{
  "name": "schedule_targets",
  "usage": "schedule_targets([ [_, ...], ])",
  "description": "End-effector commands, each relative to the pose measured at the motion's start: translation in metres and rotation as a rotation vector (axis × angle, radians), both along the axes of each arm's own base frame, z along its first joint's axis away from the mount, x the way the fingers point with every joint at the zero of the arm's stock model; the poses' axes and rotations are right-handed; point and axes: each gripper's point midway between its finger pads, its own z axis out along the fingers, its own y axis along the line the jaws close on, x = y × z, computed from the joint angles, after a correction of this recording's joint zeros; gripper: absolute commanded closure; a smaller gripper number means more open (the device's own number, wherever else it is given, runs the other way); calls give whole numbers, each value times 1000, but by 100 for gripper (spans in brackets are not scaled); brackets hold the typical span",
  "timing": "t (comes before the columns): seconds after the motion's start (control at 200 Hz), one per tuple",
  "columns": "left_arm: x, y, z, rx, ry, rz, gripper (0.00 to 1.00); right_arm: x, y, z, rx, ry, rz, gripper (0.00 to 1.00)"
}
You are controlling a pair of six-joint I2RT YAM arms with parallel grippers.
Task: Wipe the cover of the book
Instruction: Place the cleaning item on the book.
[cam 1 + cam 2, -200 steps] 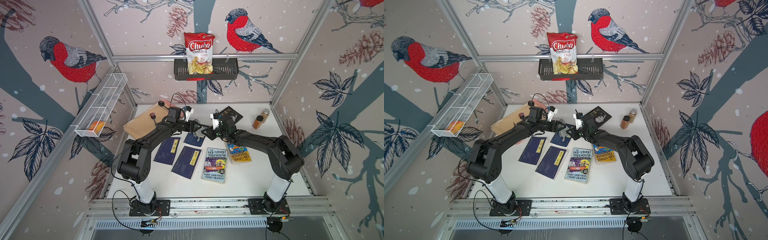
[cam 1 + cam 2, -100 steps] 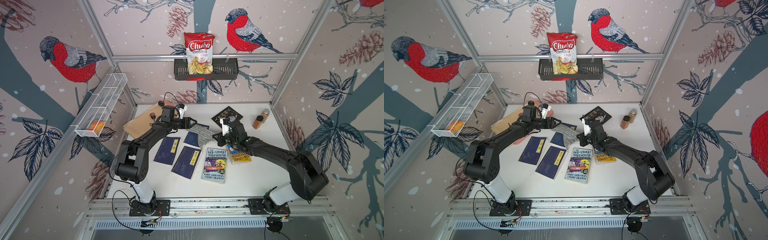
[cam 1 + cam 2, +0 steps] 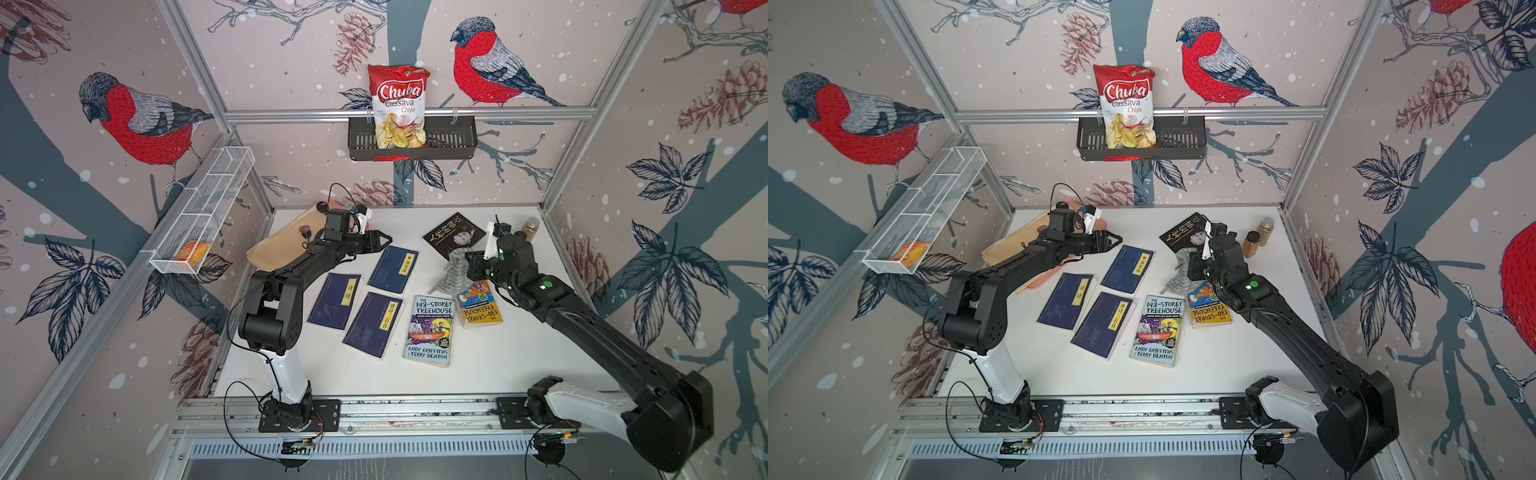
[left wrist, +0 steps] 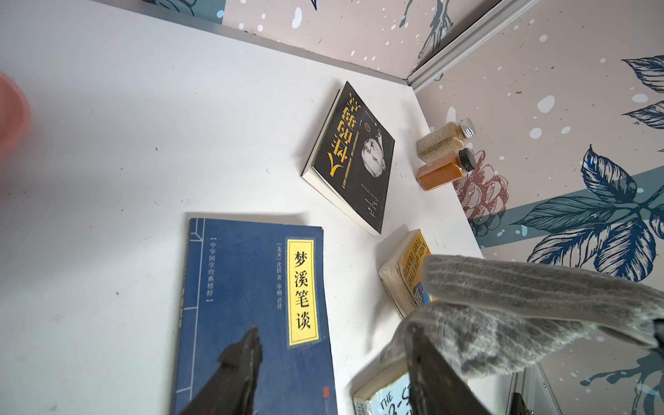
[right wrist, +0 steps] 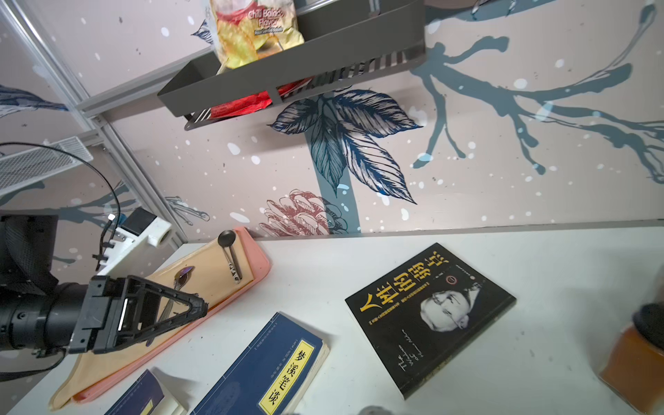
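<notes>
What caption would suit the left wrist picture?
Open left gripper pointing at a blue Chinese book; grey cloth hangs nearby.

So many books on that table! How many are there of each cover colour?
Dark blue books: 3
Black book: 1
Colourful Treehouse paperbacks: 2
Total: 6

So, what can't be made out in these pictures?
Jaws of the right gripper: covered by the grey cloth, both top views.
Far end of the yellow book: behind cloth, top views.
Orange thing in the wire basket: too small, top views.
Pink shape: blurred, cut by left wrist view's edge.
</notes>
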Motion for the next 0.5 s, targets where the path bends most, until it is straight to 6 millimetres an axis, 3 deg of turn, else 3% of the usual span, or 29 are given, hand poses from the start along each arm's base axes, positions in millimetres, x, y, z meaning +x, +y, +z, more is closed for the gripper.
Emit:
schedule_targets([
  [0.0, 7, -7, 6, -11, -38, -6, 38, -6, -34, -3, -55, 44, -166, 100],
  [0.1, 8, -16, 0, 7, -32, -17, 39, -10, -46, -4, -75, 49, -214, 100],
  [0.16, 8, -22, -3, 21, -28, -26, 39, -10, -47, -15, -87, 67, -219, 100],
  [0.24, 10, -31, -7, 42, -27, -32, 39, -11, -44, -43, -97, 130, -205, 100],
  [0.335, 13, -44, -10, 52, -28, -44, 40, -15, -37, -89, -98, 251, -176, 96],
  [0.435, 19, -54, -14, 58, -25, -41, 40, -20, -35, -127, -111, 352, -174, 82],
  [0.495, 23, -60, -18, 52, -14, -37, 40, -20, -36, -143, -138, 395, -185, 61],
])
